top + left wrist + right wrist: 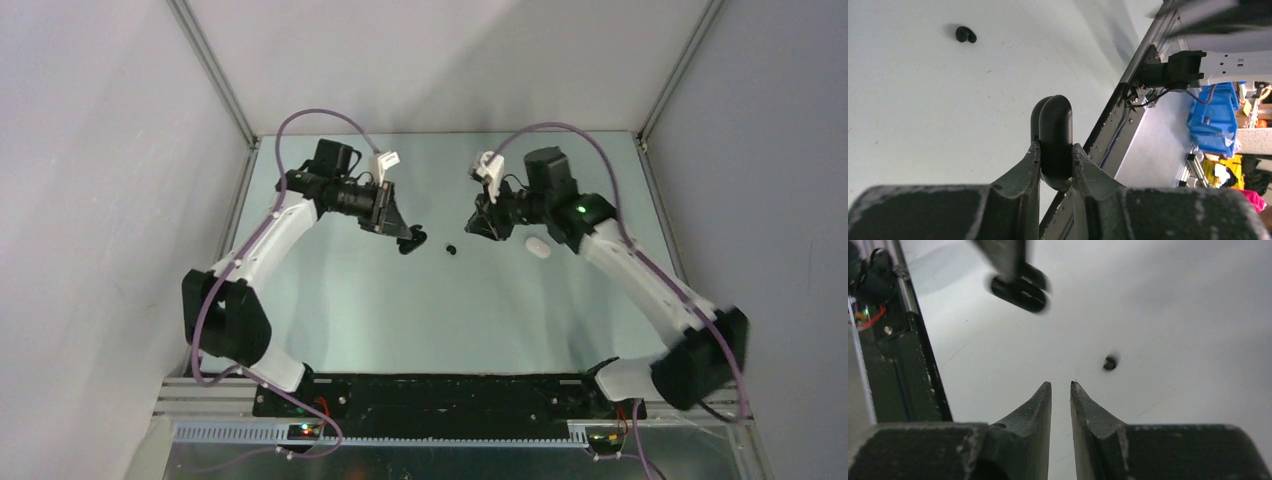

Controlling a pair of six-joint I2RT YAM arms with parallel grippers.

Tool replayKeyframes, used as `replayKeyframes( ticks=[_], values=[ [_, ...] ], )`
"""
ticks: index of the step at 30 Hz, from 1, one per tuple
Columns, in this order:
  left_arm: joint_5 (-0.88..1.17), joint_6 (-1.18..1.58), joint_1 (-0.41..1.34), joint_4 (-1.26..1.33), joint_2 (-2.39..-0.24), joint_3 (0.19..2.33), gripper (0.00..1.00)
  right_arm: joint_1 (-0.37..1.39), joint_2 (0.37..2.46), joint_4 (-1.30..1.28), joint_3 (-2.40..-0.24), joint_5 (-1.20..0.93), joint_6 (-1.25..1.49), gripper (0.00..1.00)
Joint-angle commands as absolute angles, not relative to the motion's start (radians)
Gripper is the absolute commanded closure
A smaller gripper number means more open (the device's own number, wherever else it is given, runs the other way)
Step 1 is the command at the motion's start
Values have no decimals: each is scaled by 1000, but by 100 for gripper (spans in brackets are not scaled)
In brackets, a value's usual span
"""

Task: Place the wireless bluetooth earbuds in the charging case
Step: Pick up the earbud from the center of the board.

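Your left gripper (1056, 146) is clamped on the black case (1054, 125); its lid seems open, but the view is poor. Your right gripper (1060, 385) is slightly apart and empty. Centre it over the bud (1110, 362), which lies right of centre in its wrist view, before closing.

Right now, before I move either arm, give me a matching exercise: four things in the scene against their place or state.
Things:
1 left hand
2 right hand
3 black earbud
4 white case

Places or states:
A lying on the table beside the right arm
B empty, jaws slightly apart
C shut on the black case
D loose on the table between the two hands

Pairs: 1-C; 2-B; 3-D; 4-A
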State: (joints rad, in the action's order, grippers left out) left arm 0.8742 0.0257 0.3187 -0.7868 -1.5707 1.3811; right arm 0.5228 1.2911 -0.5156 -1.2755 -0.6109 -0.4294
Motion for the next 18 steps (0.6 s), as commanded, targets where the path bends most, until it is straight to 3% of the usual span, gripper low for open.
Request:
replayKeyframes(
  ticks=[1, 9, 18],
  values=[
    [852, 7, 298, -799, -1466, 1353, 100, 453, 1482, -471, -1245, -607, -59, 77],
    [800, -39, 295, -829, -1391, 1320, 100, 410, 1797, -514, -1372, -576, -226, 78],
    [787, -44, 280, -839, -1371, 1297, 100, 450, 1960, -511, -1481, -507, -275, 76]
  ],
)
